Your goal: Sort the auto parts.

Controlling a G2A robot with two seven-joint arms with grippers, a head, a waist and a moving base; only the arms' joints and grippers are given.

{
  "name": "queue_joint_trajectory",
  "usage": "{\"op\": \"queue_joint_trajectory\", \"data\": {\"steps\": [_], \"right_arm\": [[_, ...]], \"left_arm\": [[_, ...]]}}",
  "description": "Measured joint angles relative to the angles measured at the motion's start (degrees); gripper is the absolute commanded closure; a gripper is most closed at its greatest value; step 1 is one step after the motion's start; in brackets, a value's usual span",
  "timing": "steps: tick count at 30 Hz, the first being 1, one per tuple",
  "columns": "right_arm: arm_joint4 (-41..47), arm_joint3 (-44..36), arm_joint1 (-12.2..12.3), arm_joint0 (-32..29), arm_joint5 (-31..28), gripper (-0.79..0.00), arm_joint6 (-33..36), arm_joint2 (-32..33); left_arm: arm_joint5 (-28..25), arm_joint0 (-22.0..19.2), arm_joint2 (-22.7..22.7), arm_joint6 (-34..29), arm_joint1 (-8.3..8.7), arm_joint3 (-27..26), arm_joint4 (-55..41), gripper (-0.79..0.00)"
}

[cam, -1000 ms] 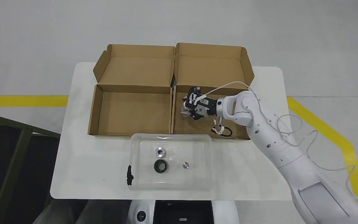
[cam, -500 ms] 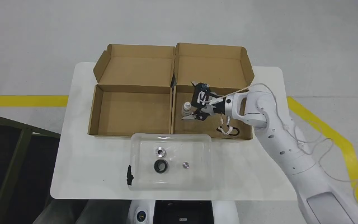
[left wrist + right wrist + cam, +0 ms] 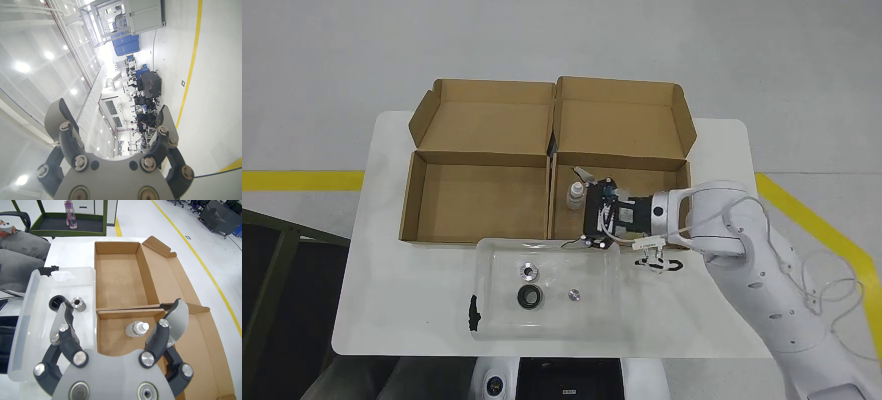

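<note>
Now a clear, white-capped bottle [image 3: 136,329] sits in one cardboard box [image 3: 111,334].

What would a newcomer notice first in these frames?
The right gripper, open, hangs over the edge where the clear tray meets the right-hand cardboard box. A small white-capped bottle sits in that box, close to the gripper. In the tray are a black ring, a silver cylinder and a smaller silver piece.
</note>
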Motion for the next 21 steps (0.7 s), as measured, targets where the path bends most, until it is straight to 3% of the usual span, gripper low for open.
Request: {"op": "queue_joint_trajectory", "data": {"steps": [9,21], "right_arm": [[0.0,-5.5,1.2,-5.2,-0.8,-0.785,3.9,0.1],[-2.8,-6.8,2.4,-9.7,-3.5,-0.785,8.2,-2.4]], "left_arm": [[0.0,0.0,0.0,0.0,0.00,0.0,0.0,-0.785],[0.0,0.0,0.0,0.0,0.00,0.0,0.0,-0.785]]}}
